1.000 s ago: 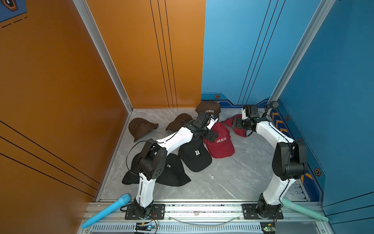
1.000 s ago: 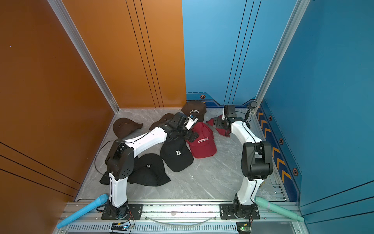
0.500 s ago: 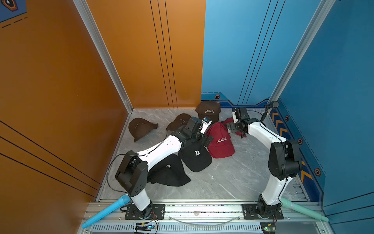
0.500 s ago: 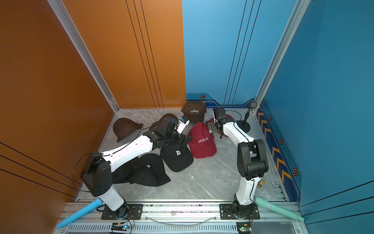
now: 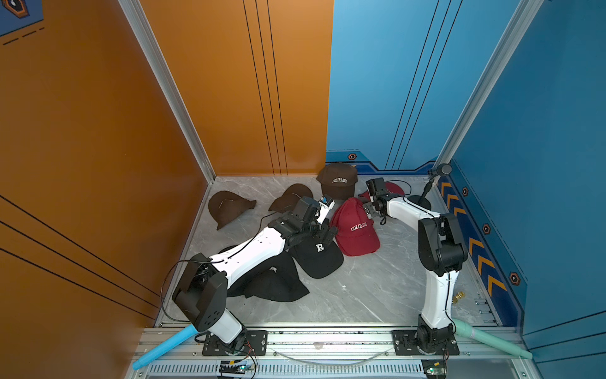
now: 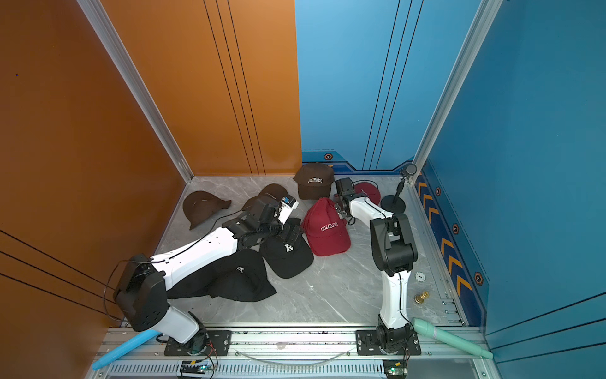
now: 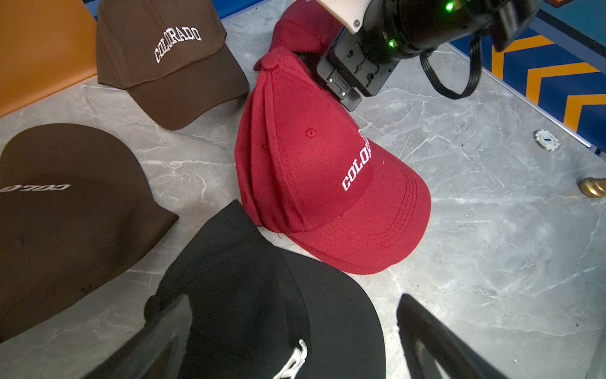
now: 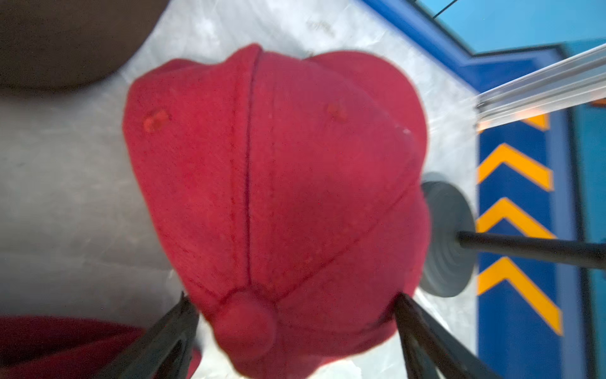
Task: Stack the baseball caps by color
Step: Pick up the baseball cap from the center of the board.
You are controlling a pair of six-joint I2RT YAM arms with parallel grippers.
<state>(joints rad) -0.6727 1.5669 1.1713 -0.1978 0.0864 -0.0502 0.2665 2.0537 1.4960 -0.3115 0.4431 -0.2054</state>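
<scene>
Top views, caps: we see the caps loose on the marble floor, low in the middle of the frame. The brown COLORADO cap (image 5: pixel 339 182) sits farthest back and the red COLORADO cap (image 5: pixel 355 231) is at centre. The black R cap (image 5: pixel 319 261) is below and left of it, and the heap of black caps (image 5: pixel 272 282) lies under the left arm.
Top views, arms: the left gripper (image 5: pixel 326 234) hangs over the black R cap. The right gripper (image 6: pixel 341 211) sits between the red COLORADO cap and the rear red cap (image 6: pixel 370 192), near the microphone stand (image 6: pixel 393 205).
Left wrist, pincer: its fingers (image 7: pixel 167 331) stand wide apart and empty, straddling the black R cap's crown.
Right wrist, pincer: the view is blurred. The fingers (image 8: pixel 170 328) stand apart on either side of the rear red cap's top button, and we cannot tell whether they touch the cloth.
Step in hand: we judge both arms to be reaching to grasp, black for the left and red for the right. No colour looks stacked yet.
Next move: the right pincer needs to close on the crown, lift it, and lay it on the red COLORADO cap.
</scene>
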